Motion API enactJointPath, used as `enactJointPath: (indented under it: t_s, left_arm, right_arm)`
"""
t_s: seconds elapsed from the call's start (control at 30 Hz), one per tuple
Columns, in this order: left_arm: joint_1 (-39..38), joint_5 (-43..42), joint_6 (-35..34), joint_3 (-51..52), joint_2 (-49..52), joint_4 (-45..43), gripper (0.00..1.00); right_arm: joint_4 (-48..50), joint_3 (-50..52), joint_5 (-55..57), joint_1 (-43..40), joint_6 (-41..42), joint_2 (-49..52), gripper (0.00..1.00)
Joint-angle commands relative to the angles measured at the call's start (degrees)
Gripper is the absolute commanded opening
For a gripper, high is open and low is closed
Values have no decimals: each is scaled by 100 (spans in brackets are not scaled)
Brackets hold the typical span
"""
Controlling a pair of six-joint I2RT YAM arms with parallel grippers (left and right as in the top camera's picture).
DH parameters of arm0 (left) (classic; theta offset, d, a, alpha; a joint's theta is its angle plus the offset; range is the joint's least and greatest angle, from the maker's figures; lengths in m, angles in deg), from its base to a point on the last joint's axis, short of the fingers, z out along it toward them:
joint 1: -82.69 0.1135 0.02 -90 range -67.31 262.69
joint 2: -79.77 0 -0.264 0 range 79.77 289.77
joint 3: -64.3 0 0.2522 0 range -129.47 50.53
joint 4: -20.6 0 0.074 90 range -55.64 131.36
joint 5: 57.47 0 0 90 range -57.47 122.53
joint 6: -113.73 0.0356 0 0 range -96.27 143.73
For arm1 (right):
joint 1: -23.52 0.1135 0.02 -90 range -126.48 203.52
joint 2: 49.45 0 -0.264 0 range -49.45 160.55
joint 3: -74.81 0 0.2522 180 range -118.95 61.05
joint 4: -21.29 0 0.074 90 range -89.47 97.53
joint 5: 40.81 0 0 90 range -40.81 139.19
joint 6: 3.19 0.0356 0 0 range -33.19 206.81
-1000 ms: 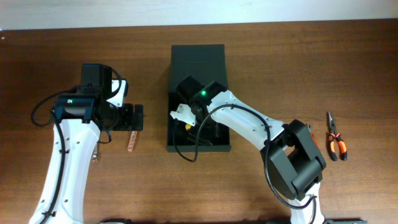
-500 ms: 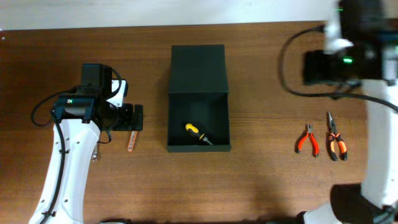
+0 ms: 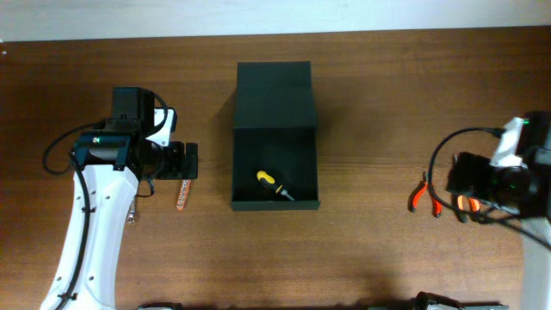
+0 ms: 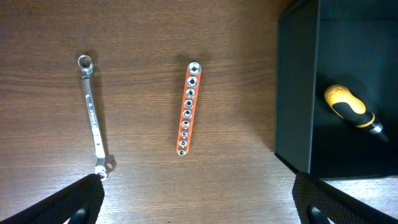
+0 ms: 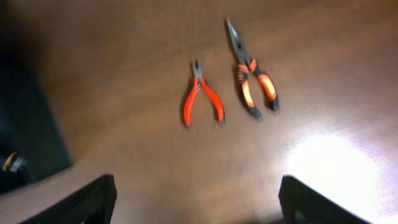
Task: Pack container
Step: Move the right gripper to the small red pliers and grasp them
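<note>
1. Right end effector [image 5: 198, 198] has swung from the desk's far right corner to above the pliers by the right edge; the left arm has not shifted.
2. Container [image 3: 288, 159] sits mid-desk towards the far edge, lid open, with a screwdriver [image 3: 272, 183] inside.
3. Likely step: fetching the next tool. The right end effector is spread and empty. It probably needs to descend and line up on the red pliers [image 5: 202, 99], clear of the long-nose pliers [image 5: 252, 81].
4. Left end effector [image 4: 205, 196] is spread and empty above the socket rail [image 4: 188, 107] and wrench [image 4: 93, 112].
5. Desk [image 3: 387, 86] is brown wood, and a pale wall [image 3: 258, 17] lies beyond its far edge.
</note>
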Motion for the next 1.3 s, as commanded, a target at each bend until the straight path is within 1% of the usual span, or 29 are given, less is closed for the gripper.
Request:
enactJointPath:
  t_s: [0.0, 0.07, 0.17, 0.23, 0.4, 0.73, 1.27]
  left_arm:
    - [-17, 35, 94, -92, -44, -9, 99]
    - [-17, 35, 92, -92, -44, -22, 99]
    - [-17, 35, 92, -92, -44, -35, 99]
    - [-17, 20, 92, -92, -44, -33, 99]
    - [-17, 17, 92, -92, -44, -33, 99]
    - [-17, -35, 90, -92, -44, -28, 99]
    - [-17, -48, 92, -92, -44, -9, 99]
  right_arm:
    - [772, 1167, -13, -39, -52, 448, 84]
    - [1261, 1628, -31, -39, -52, 750, 86]
    - [1718, 1928, -28, -39, -52, 1366, 87]
    - [1867, 1921, -79, -35, 66, 1812, 86]
    - [2135, 1923, -411, 2, 55, 2269, 87]
    - [2879, 1923, -289, 970, 28, 2564, 89]
    - [3018, 2041, 404, 968, 232, 2656, 90]
